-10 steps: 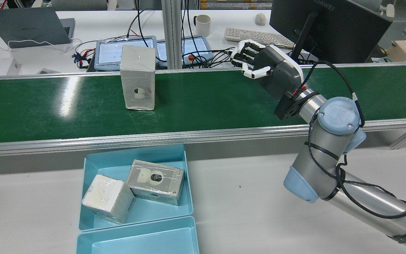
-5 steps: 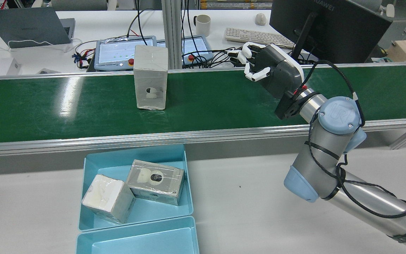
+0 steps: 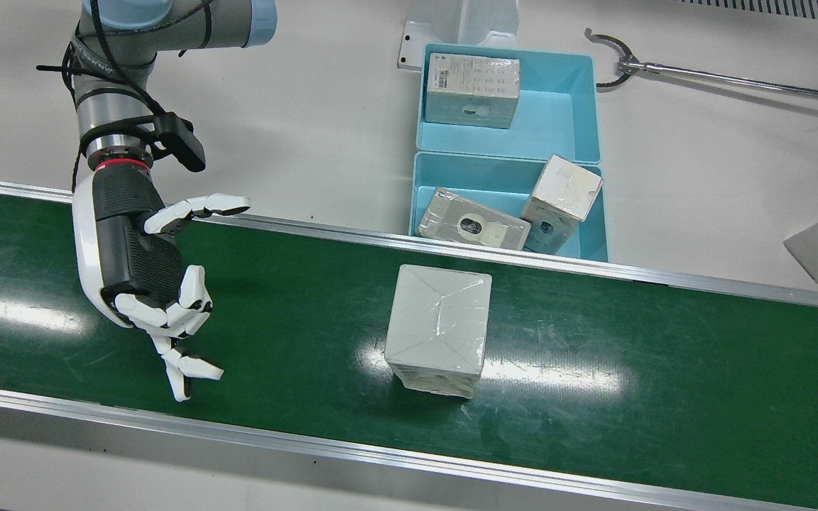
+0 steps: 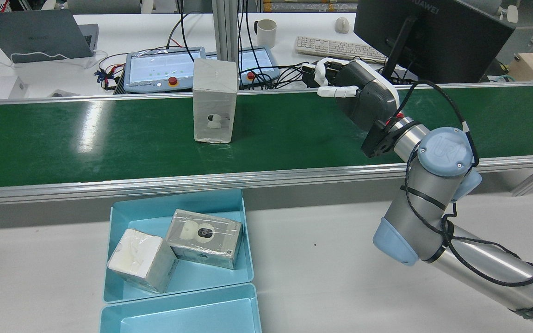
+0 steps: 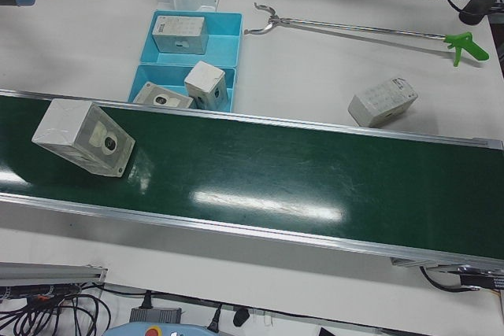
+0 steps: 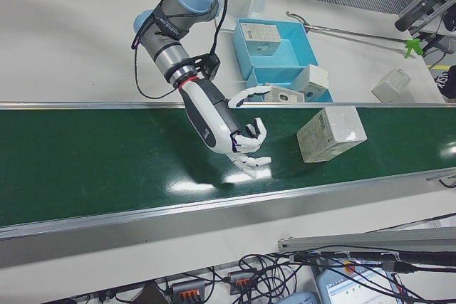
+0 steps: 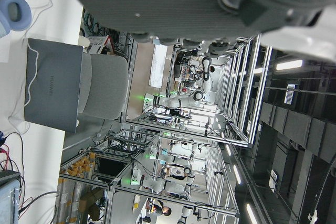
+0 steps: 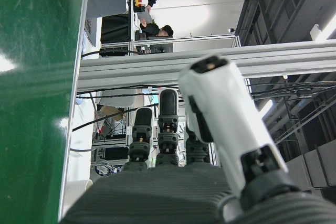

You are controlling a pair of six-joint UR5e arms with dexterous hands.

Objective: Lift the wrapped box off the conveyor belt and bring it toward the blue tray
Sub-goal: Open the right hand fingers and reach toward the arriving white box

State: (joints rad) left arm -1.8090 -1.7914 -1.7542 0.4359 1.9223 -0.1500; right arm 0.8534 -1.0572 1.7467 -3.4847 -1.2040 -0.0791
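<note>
Like rear, front shows pkg top (image 3: 439, 318)

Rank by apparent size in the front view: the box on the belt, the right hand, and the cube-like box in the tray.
1. Right hand, by length.
2. Box on the belt, looks close to the hand, so unsure.
3. Cube-like box, clearly smallest.

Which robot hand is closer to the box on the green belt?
The right hand: it hovers open over the belt beside the wrapped box. The left hand isn't over the belt at all; only its own camera shows it.
</note>
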